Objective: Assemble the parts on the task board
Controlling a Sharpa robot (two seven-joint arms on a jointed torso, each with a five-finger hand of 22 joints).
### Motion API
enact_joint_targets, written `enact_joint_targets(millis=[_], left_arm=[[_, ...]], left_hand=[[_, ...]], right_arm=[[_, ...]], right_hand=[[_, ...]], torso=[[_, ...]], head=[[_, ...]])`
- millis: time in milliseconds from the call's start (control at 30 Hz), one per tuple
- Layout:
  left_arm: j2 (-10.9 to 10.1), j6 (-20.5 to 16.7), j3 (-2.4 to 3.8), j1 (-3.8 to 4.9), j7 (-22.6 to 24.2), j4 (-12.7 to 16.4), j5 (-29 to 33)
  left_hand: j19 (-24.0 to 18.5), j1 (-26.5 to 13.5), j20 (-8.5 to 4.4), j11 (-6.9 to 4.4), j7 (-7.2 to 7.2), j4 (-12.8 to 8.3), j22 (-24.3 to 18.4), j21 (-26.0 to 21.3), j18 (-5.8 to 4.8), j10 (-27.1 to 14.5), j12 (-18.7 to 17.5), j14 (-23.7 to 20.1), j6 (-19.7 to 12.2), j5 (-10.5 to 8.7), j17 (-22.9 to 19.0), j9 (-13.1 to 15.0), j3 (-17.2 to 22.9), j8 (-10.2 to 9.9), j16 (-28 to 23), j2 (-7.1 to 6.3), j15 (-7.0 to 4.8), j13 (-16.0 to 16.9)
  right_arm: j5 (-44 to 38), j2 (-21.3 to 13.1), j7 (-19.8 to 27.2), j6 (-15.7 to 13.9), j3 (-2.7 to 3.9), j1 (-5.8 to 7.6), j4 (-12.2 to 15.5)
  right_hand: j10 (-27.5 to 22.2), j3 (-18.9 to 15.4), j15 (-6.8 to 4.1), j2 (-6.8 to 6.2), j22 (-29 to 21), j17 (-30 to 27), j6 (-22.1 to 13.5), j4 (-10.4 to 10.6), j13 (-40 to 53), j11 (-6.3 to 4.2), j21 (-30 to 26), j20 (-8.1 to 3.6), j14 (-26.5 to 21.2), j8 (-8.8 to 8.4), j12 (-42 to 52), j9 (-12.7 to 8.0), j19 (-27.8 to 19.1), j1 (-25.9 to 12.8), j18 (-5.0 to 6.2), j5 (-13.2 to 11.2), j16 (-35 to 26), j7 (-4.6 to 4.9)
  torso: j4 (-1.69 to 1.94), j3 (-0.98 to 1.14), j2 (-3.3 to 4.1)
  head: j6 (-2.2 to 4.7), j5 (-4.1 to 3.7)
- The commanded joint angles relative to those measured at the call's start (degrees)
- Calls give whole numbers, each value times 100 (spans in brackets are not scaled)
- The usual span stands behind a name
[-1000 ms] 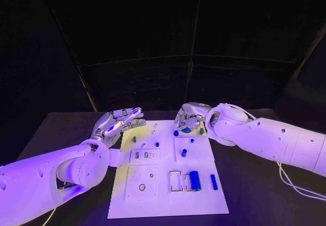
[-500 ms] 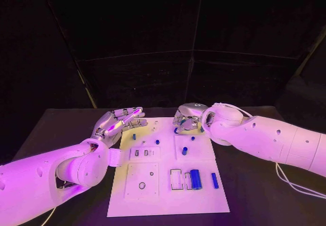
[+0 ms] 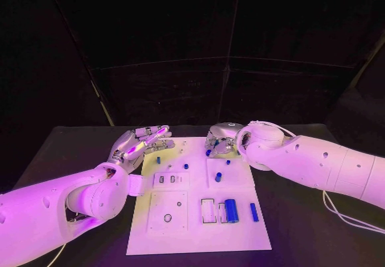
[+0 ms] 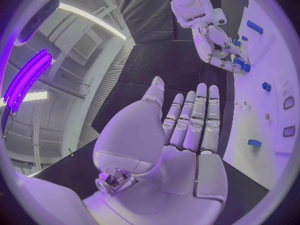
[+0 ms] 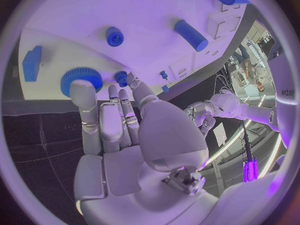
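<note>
Nearest to me, the task board lies flat on the black table. Its near part carries a large blue cylinder lying beside a rectangular recess, with a slimmer blue bar just to its right. Neither hand is near these parts.

Further along the board, a blue peg stands in the middle panel, and smaller blue pieces sit beyond it.

My left hand hovers at the board's left edge. Its fingers are extended and apart, and it holds nothing. I judge it to be on standby.

At the far end of the board, my right hand is lowered over a cluster of parts. In the right wrist view, its fingertips lie against or just beside a blue gear, with a smaller toothed piece close to the other fingers. I cannot tell whether the fingers have actually closed on either part; contact is not clear.

Step in hand, as I judge it: acquiring the smaller toothed piece at the far edge of the board.

The next move calls for:
- a firm pinch on the smaller toothed piece, without disturbing the larger gear;
- a straight lift clear of the board;
- alignment over its seat, which I cannot identify from here.
</note>
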Motion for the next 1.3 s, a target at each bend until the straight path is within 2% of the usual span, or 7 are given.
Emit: enact_joint_targets(millis=[33, 233, 667, 867, 1033, 1167, 1300], left_arm=[[-4, 86, 6, 12, 21, 15, -51], [-16, 88, 6, 19, 13, 24, -51], [0, 101, 6, 26, 1, 5, -51], [1, 103, 6, 27, -8, -3, -51], [-21, 91, 6, 28, -27, -20, -51], [-55, 66, 6, 34, -44, -17, -51], [-70, 58, 6, 39, -47, -22, -50]], left_hand=[[28, -28, -2, 7, 165, -30, 9, 33, 84, 20, -8, 21, 34, -21, -5, -8, -4, -35, 20, 32, -1, -5], [39, -34, -4, 12, 173, -36, 8, 36, 82, 11, -18, 27, 27, -21, -6, -9, -8, -45, 20, 33, 0, -6], [42, -37, -5, 14, 177, -38, 8, 37, 81, 6, -23, 29, 23, -20, -7, -10, -9, -50, 19, 34, 0, -7], [46, -40, -6, 17, 180, -40, 7, 38, 80, 0, -28, 31, 19, -20, -8, -10, -10, -55, 19, 38, 1, -8], [51, -46, -6, 22, 188, -43, 5, 39, 78, -11, -38, 35, 10, -19, -9, -12, -10, -64, 18, 46, 3, -9], [55, -50, -7, 26, 193, -45, 4, 39, 78, -20, -45, 38, 3, -19, -10, -12, -11, -71, 17, 51, 4, -9], [56, -51, -7, 27, 194, -46, 3, 40, 77, -22, -47, 39, 1, -20, -10, -13, -11, -74, 17, 53, 4, -9]], right_arm=[[-57, 26, -20, 204, 5, 14, -27], [-57, 72, 0, 312, 4, 13, -78], [-57, 193, 16, 256, 3, 13, -219], [-57, 203, 62, -131, 3, 12, -204], [-52, 138, 53, -797, 4, 11, -13], [-35, 155, -51, -1204, 7, 12, 37], [-3, 274, -129, -1486, 8, 15, -91]], right_hand=[[-6, 70, 25, 56, 35, 14, -25, -3, 10, -2, 60, 25, 186, 9, 57, 8, 11, 59, -34, -56, 43, -2], [-20, 218, 24, 124, 115, 18, -31, -12, -7, -6, 144, 35, 172, 0, 92, 3, -19, 126, -41, -136, 73, -8], [157, 555, 13, 253, 285, 42, 107, -7, -20, -26, 313, 41, 162, 38, 222, 17, -50, 118, -53, -179, 138, 7], [383, 793, -21, 310, 578, 33, 383, 2, -3, -75, 528, 22, 159, 141, 319, 45, 33, 114, -94, -241, 162, -19], [559, 1086, -70, 295, 684, 8, 584, 5, 20, -128, 631, -26, 150, 201, 364, 48, 30, 114, -105, -220, 174, -65], [570, 1192, -69, 254, 738, 11, 600, 5, 18, -137, 674, -31, 151, 191, 348, 40, 35, 95, -113, -236, 184, -64], [563, 1293, -63, 191, 783, 11, 592, 5, 15, -130, 710, -27, 150, 170, 325, 29, 35, 72, -121, -278, 193, -56]], torso=[[-2, -1, 17], [0, -4, 33], [12, -10, 45], [13, -13, 47], [5, -13, 42], [-7, -20, 52], [41, -17, 62]], head=[[-25, 7], [-2, -15], [-77, 5], [-83, 15], [-59, 33], [-28, 48], [-5, 49]])
